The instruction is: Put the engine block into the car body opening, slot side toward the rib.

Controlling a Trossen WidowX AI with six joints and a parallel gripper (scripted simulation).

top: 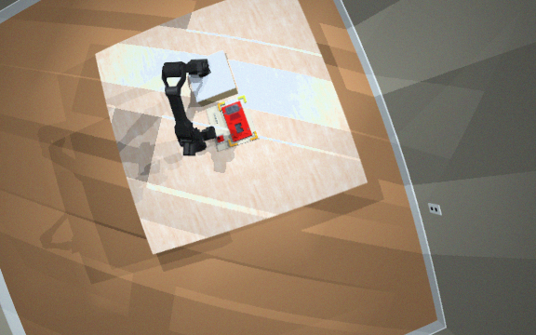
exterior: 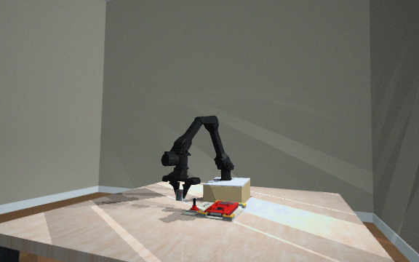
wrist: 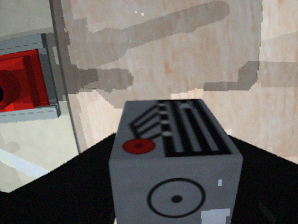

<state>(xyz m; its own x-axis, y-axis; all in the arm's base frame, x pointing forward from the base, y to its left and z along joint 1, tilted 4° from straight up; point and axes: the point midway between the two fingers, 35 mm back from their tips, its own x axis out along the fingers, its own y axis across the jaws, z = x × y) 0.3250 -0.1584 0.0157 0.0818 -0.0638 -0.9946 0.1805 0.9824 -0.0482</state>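
Note:
The engine block is a grey box, with dark slots and a red disc on one face in the wrist view. My gripper is shut on it and holds it in the air above the table, to the left of the car body in the exterior view. The red car body lies flat on a pale board. A dark recess shows in its near half; I cannot make out the rib. The fingertips are hidden under the arm in the top view.
A small red piece with an upright black knob stands beside the car body; its red part shows at the wrist view's left edge. Yellow corner pieces surround the car body. A white-topped box under the arm's base stands behind.

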